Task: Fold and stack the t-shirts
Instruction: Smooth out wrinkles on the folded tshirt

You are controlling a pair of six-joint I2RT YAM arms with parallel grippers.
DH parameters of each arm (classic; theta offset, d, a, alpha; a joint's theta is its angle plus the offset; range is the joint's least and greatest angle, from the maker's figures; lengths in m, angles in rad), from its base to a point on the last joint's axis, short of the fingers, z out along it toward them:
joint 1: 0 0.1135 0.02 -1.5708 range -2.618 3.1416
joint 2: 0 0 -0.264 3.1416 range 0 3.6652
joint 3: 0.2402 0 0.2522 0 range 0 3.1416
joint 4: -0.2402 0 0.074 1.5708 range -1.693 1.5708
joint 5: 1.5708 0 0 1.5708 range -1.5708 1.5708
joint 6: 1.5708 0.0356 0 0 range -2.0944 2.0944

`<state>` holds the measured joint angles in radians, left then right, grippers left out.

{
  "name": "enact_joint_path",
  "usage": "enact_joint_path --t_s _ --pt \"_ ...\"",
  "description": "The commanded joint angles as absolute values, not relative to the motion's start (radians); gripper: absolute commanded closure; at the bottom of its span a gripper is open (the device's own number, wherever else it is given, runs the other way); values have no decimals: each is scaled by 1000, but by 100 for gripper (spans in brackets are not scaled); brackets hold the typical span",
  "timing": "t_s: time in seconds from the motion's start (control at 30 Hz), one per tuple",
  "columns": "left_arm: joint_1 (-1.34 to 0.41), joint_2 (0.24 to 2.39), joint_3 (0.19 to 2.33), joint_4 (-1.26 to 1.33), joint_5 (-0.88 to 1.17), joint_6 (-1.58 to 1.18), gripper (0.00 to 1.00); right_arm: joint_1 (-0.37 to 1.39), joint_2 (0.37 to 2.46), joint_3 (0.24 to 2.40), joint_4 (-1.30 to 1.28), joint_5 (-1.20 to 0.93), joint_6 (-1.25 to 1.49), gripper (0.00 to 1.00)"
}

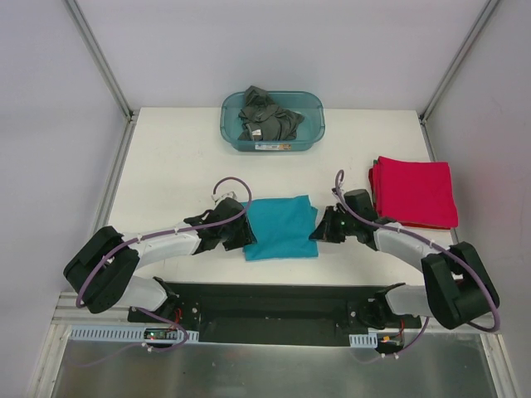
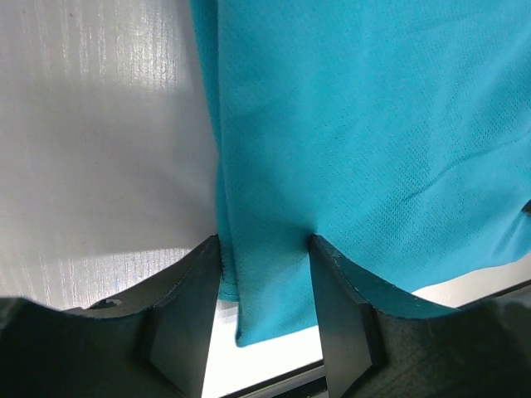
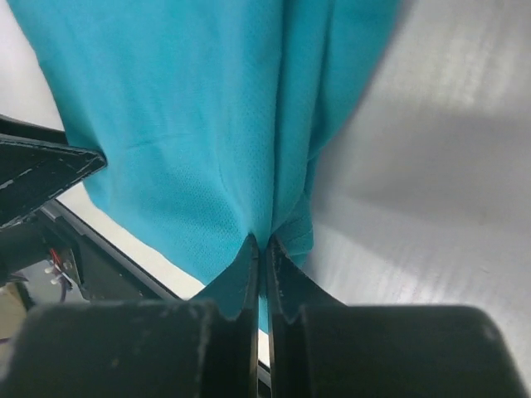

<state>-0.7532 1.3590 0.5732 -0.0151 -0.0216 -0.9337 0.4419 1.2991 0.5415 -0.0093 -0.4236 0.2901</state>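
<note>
Top external view, centre: right gripper (image 1: 318, 232) pinches the folded teal-blue t-shirt (image 1: 280, 226), left gripper (image 1: 246, 235) straddles its edge with jaws apart; stacking seems next, needing that left grip closed.

This looks like a robot lab, not a home. Two robot arms, the left arm (image 1: 158, 246) and the right arm (image 1: 406, 245), are bolted to a black plate (image 1: 282, 303) at the near edge of a plain white table (image 1: 182, 157). Purple cables (image 1: 231, 178) loop along the arms. Bare white walls (image 1: 50, 124) stand around the table, with silver metal posts (image 1: 98, 56) at the corners. A metal rail (image 1: 108, 333) with small circuit boards (image 1: 158, 335) runs below the arms. A see-through plastic tub (image 1: 318, 124) sits at the far side. The two arms reach in to a teal-blue t-shirt (image 1: 282, 228) from both sides.
</note>
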Motion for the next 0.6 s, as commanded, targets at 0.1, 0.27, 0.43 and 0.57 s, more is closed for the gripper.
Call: enact_joint_path --t_s 0.1,0.27,0.43,0.57 --pt "-756 1365 542 -107 -75 -940 55 344 1391 431 172 -529 342 99" --pt "-758 1335 541 -118 -72 -921 52 333 1391 423 175 -483 356 86" --pt "-756 1290 563 -133 -63 -882 44 336 1280 475 57 -471 293 62" --pt "-758 1226 581 -149 -75 -854 36 344 1152 535 -98 -422 210 38"
